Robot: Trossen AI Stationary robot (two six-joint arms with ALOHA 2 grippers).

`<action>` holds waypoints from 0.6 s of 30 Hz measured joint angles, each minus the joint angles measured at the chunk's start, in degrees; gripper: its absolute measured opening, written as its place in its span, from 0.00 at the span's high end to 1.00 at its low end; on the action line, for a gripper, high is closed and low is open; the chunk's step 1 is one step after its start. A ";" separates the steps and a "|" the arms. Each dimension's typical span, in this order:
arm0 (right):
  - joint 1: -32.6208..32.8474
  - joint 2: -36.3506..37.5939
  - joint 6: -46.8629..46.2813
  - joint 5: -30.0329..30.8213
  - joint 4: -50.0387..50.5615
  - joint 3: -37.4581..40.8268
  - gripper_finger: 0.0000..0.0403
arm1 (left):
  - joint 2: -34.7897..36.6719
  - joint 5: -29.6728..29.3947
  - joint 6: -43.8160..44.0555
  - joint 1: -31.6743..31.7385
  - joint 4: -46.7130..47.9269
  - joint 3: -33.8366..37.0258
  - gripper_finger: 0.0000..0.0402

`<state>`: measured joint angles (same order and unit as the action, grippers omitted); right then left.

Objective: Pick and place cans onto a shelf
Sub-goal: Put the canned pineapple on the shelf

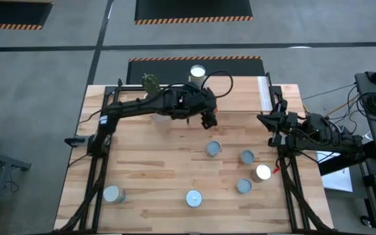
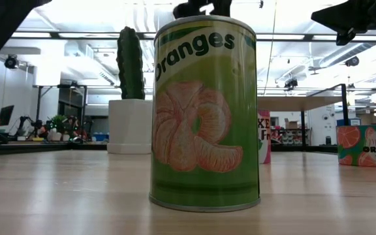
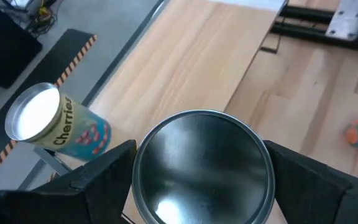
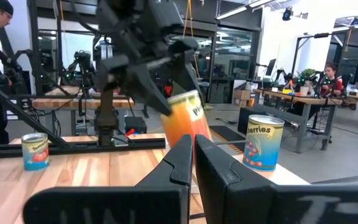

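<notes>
My left gripper point(image 1: 207, 119) is over the far middle of the table, by the wooden shelf point(image 1: 240, 91), shut on an orange-labelled can point(image 4: 185, 121). The can's shiny top point(image 3: 204, 165) fills the left wrist view. A Cherries can point(image 1: 198, 72) stands on its base on the shelf's far part and also shows in the left wrist view point(image 3: 55, 127). Several more cans stand on the table, among them one in the middle point(image 1: 213, 149) and an Oranges can point(image 2: 204, 114). My right gripper point(image 1: 269, 124) is shut and empty at the table's right side. My left gripper pinches the can between its two fingers point(image 3: 104, 171), one on each opposite side of the wall just below the top rim point(image 3: 138, 168). The fingers come from above, slanting down. The can is lifted clear and tilted in the hold.
A cactus in a white pot point(image 1: 151, 81) stands at the far left by the shelf. Cans cluster at the right near part point(image 1: 247, 156), point(image 1: 262, 172), point(image 1: 243, 187); two stand along the near edge point(image 1: 194, 198), point(image 1: 113, 194). Black frame rails point(image 1: 100, 150) run along both sides.
</notes>
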<state>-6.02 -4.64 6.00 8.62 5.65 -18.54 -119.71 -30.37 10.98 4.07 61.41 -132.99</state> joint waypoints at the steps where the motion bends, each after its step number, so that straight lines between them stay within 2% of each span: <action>1: 0.00 0.00 0.00 0.00 0.02 0.01 0.98 | -0.22 -0.01 0.00 0.31 0.00 0.02 0.22; 13: 0.02 -0.02 -0.08 0.00 0.02 0.01 0.98 | -1.12 0.27 0.04 5.70 0.07 -0.02 0.22; 18: 0.01 -0.02 -0.32 0.01 0.02 0.01 0.98 | -1.87 8.84 1.85 8.91 0.11 -0.02 0.22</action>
<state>-6.02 -4.67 5.68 8.63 5.67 -18.52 -121.59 -21.53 12.83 12.98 61.52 -133.01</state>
